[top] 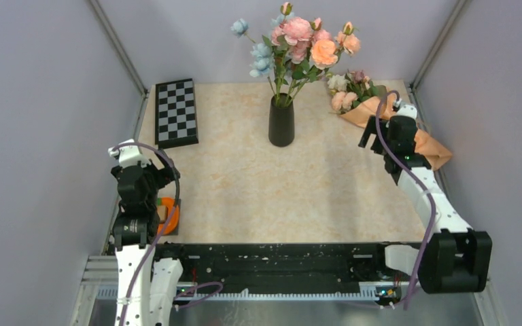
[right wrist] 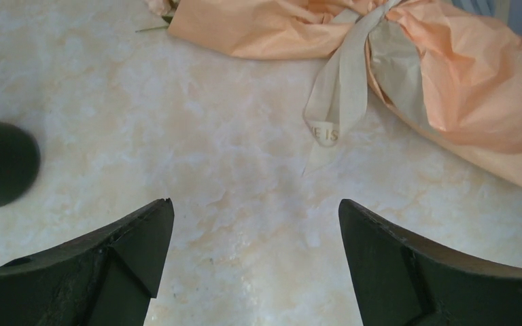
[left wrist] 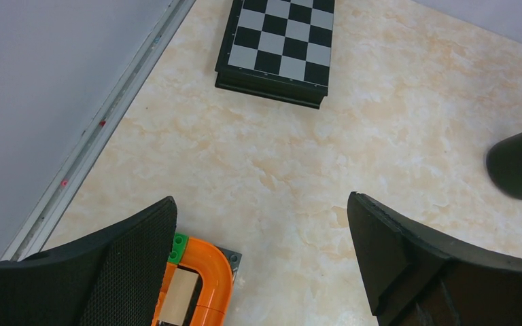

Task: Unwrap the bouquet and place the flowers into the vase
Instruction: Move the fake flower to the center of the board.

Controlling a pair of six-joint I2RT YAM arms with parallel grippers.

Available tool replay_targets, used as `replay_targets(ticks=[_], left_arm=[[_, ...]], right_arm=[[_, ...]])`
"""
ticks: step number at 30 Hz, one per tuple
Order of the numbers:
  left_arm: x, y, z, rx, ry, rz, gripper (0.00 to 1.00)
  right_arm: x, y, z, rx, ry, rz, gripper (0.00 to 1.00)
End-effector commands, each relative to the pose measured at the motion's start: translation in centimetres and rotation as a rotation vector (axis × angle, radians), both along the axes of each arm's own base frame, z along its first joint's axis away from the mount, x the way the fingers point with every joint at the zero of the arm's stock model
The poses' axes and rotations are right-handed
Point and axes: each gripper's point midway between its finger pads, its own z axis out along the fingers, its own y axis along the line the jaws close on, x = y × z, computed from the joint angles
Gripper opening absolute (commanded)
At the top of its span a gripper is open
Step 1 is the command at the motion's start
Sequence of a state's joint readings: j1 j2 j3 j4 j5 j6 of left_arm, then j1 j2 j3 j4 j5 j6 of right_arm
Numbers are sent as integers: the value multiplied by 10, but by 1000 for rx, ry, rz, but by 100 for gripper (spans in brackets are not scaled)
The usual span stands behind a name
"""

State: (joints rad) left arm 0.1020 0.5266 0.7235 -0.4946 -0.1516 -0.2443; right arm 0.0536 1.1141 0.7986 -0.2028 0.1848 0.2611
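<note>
While gaping wide and empty just beside the bouquet (top: 357, 109), looks like the right tool's (right wrist: 255, 207) call. Lies diagonal in the worktop's (top: 245, 183) far right corner, blooms toward the vase (top: 281, 122), paper tail toward the right wall. Loose ribbon (right wrist: 340, 88) just ahead of the tips. Left tool (left wrist: 262, 204) equally wide open, well off at near left.

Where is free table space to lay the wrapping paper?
Free: the strip between the chessboard and the vase, and the wide middle in front of the vase. Crowded: the far right corner, where the bouquet lies beside the right gripper, and near left, by the orange toy.
</note>
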Motion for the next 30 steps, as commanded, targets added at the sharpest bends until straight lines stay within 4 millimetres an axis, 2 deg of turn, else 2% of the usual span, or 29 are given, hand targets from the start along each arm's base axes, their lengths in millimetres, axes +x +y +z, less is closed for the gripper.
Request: replay_targets(ticks=[1,6,12,17,18,22,25,30], left_arm=[[3,3,1,25,4,4,99],[10,-7,-3,13,21,-58,99],[9,-7,-5,20,24,-61,99],[10,-12,-5,25,25,-84,99],[10,-13,-6,25,26,-88,99],[11,-15,-6,26,27,-100,99],[12,-16,-8,28,33,-104,99],[13,-17,-9,28,38,-111,99]], right_arm=[[47,-27,32,-36,-73,2,93],[74,-43,18,-60,-23,-5,91],[88,-92,-2,-82,34,-159,88],[102,-123,-31,-112,137,-215,82],[103,-127,-42,-114,172,-220,81],[96,-139,-65,-130,236,-258,79],[90,-141,-79,-100,253,-252,79],[83,-139,-92,-83,269,-240,72]])
